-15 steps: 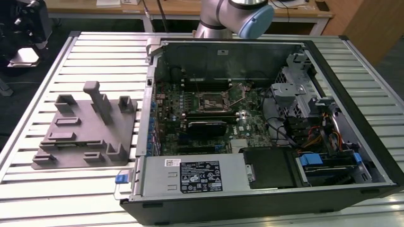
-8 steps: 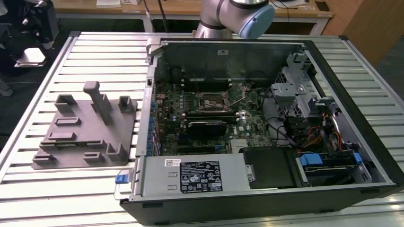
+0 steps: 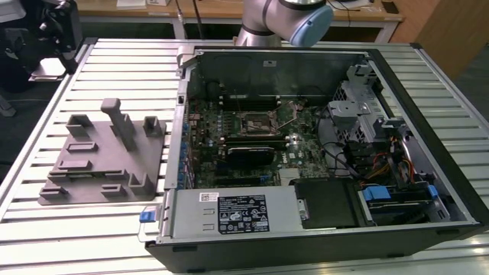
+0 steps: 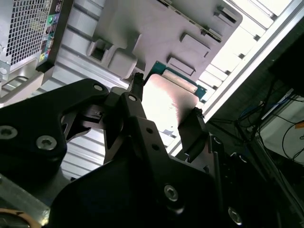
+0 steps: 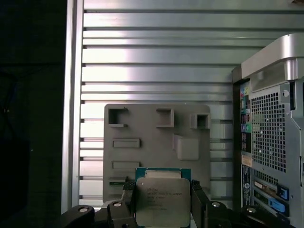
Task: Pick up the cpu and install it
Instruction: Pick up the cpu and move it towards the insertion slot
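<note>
Above the grey holder block (image 5: pixel 156 137), the gripper (image 5: pixel 162 202) clamps the chip (image 5: pixel 161 190) by two edges, and any jolt might tilt or drop it.

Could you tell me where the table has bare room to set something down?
In the exterior view, bare slats of the table lie between the grey fixture and the far edge, and before the fixture. The computer case is crowded with motherboard and cables. The gripper holds the cpu.
</note>
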Available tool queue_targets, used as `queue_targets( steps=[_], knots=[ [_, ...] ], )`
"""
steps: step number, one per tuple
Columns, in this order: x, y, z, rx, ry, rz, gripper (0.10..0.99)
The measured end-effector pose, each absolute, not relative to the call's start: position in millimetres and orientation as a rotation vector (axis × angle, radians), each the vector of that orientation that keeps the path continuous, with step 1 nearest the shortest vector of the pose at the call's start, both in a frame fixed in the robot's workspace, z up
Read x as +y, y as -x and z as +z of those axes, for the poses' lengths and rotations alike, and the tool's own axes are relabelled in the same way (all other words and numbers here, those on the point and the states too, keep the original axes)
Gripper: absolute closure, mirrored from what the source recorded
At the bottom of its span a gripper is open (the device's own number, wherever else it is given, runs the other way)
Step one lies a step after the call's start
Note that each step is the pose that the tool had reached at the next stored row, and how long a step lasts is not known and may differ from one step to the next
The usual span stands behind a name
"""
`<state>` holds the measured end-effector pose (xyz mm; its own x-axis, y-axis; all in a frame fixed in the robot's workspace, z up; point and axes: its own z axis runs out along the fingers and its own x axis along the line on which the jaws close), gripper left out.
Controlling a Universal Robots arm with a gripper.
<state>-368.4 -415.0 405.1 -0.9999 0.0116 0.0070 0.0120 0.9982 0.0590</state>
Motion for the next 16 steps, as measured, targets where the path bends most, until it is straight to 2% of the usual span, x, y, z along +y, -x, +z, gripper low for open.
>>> queue_targets(
  steps=[16],
  knots=[
    [-415, 340, 405, -3.133, 0.018, -0.093, 0.541]
  ],
)
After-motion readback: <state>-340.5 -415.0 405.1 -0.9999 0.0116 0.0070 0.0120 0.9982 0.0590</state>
